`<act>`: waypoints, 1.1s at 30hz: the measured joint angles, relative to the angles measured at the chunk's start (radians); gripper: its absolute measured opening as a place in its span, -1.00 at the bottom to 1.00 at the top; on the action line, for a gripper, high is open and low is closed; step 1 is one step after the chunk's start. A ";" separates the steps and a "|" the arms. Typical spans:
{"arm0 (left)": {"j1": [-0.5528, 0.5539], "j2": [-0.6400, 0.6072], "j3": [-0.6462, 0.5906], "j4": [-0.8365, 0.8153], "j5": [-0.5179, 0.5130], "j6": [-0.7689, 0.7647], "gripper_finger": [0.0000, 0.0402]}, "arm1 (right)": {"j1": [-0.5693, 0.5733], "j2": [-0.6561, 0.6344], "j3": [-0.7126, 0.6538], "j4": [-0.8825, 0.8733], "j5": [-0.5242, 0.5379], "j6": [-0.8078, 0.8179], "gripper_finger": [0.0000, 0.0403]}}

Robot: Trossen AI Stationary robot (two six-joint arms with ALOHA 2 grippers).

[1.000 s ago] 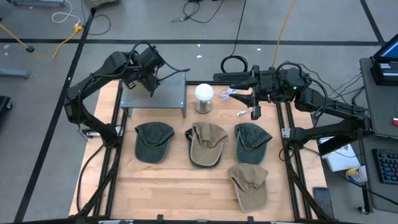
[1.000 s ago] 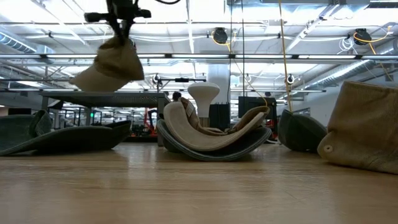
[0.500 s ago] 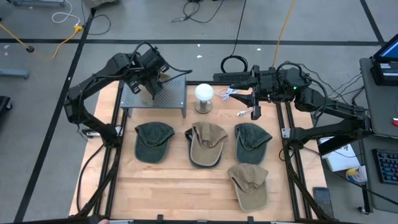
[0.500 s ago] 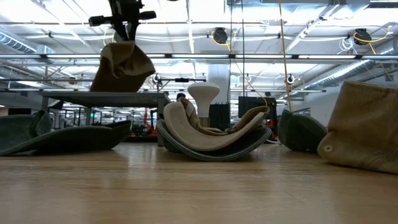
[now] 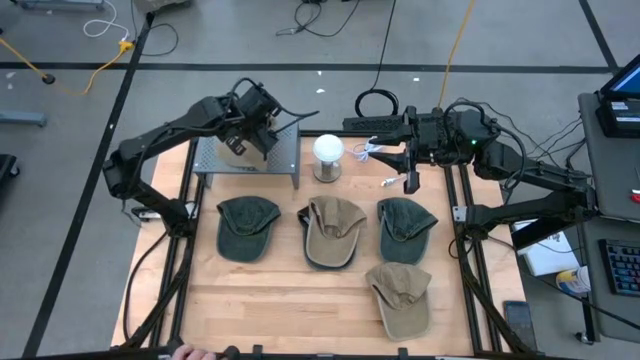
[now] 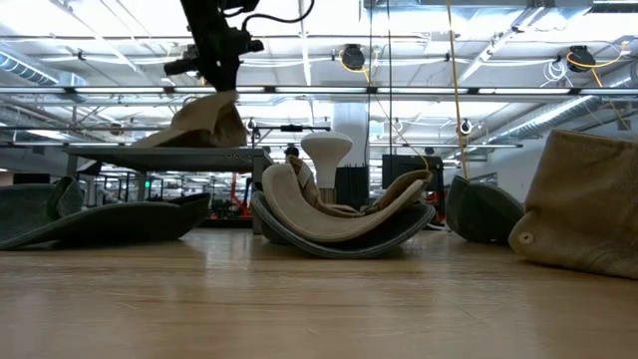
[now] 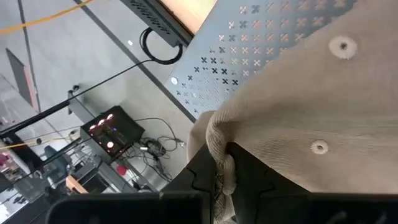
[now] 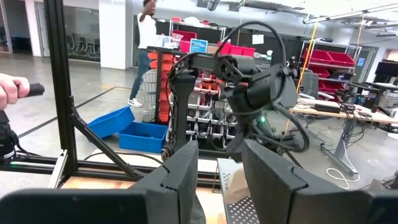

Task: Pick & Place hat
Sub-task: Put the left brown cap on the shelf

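Observation:
A tan hat (image 6: 199, 125) lies with its lower edge on the perforated grey metal shelf (image 5: 280, 160) at the table's far left. My left gripper (image 5: 250, 132) stands over it, shut on it; in the low view the left gripper (image 6: 214, 85) reaches down onto the hat's top. The hat (image 7: 311, 106) fills much of the left wrist view, with the shelf plate (image 7: 249, 37) behind it. My right gripper (image 5: 408, 180) waits open at the far right, touching nothing. My left gripper pinches a bunched fold of the tan hat's crown (image 7: 217, 134) between its two fingers, coming from above and pointing down. The hat spreads out below the fingers, and its lower part (image 6: 174, 140) rests on the shelf top.
On the wooden table lie a dark green hat (image 5: 247, 227), a tan hat on a dark one (image 5: 333, 232), another dark green hat (image 5: 405, 228) and a tan hat (image 5: 402, 297) nearer. A white dome stand (image 5: 328, 157) sits beside the shelf. People show beyond the table (image 8: 146, 37).
My left gripper has moved toward the table's right and down over the shelf, staying shut on the tan hat. The hat, which hung clear below the fingers, has come down onto the shelf top and now slumps and spreads there.

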 joint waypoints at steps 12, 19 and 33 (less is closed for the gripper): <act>0.017 0.000 -0.010 0.074 0.054 -0.112 -0.55 | 0.000 0.000 0.000 0.004 0.001 -0.076 -0.41; 0.026 0.000 -0.010 0.074 0.110 -0.184 -0.36 | -0.001 0.000 0.000 0.003 0.003 -0.078 -0.41; 0.027 -0.052 0.026 0.104 0.099 -0.549 0.10 | -0.001 0.000 0.000 0.003 0.005 -0.044 -0.41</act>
